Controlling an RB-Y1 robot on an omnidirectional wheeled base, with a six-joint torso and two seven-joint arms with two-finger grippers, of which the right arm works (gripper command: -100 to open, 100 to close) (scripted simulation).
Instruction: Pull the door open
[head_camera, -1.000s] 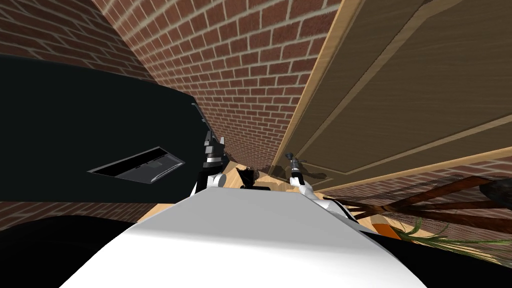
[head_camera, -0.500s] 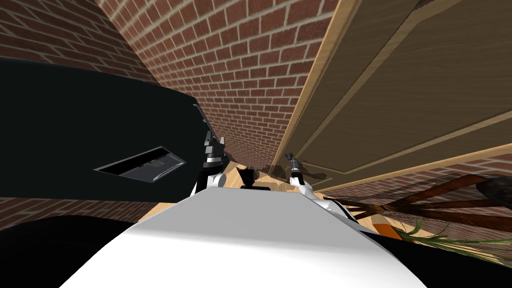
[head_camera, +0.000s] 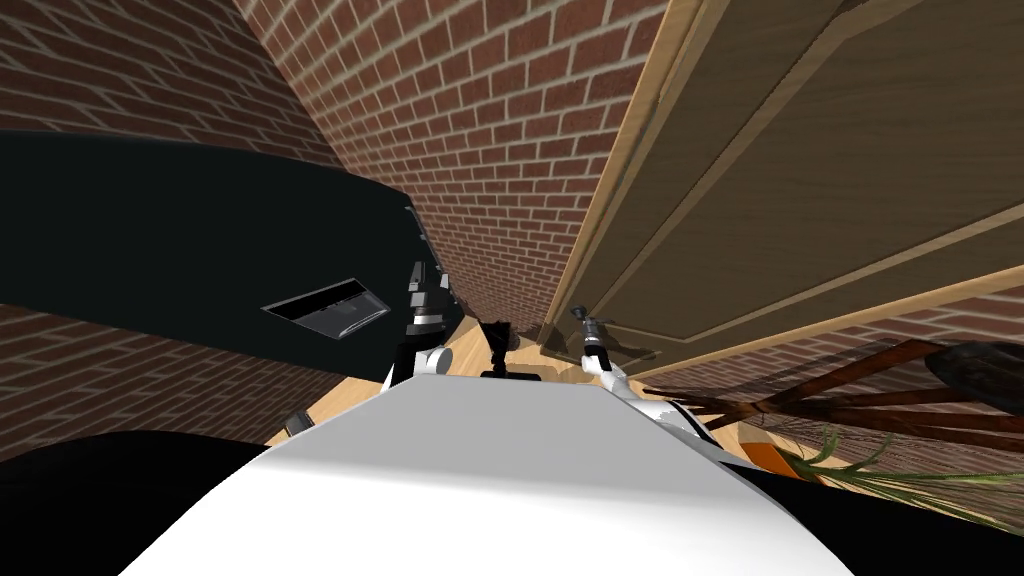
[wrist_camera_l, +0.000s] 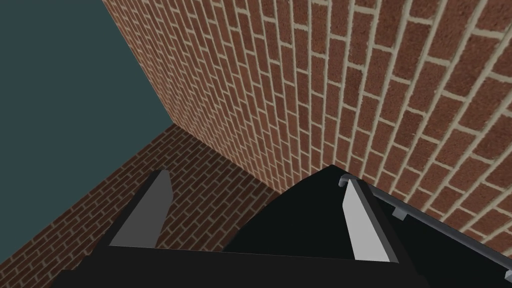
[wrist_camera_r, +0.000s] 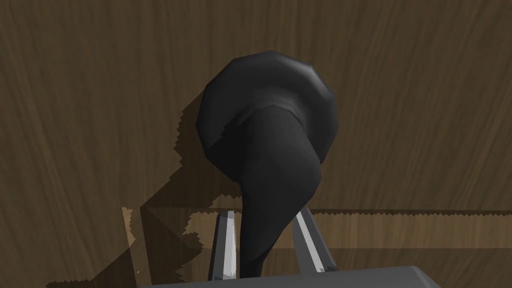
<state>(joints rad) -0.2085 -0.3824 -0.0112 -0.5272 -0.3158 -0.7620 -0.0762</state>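
Note:
The brown wooden door (head_camera: 800, 190) fills the right of the head view, its free edge swung a little out of the light frame (head_camera: 640, 130). A dark lever handle (wrist_camera_r: 270, 150) juts from the door face (wrist_camera_r: 100, 100). My right gripper (wrist_camera_r: 265, 245) is shut on the lever's end, one finger (wrist_camera_r: 224, 245) against each side; in the head view the gripper (head_camera: 582, 318) sits at the door's low edge. My left gripper (wrist_camera_l: 255, 220) is open, held up beside the brick wall (wrist_camera_l: 325, 90); the head view has this gripper (head_camera: 425, 290) left of the chest.
A black area (head_camera: 170, 240) spreads on the left with a grey slab (head_camera: 330, 310) inside it. A red brick wall (head_camera: 480, 130) runs between it and the door frame. At the right stand dark wooden legs (head_camera: 840, 395), a green plant (head_camera: 880, 480) and an orange object (head_camera: 765, 457).
The whole head view has shifted: the black area and grey slab slid right and the brick wall turned, so my body has moved. The right gripper keeps its hold on the lever.

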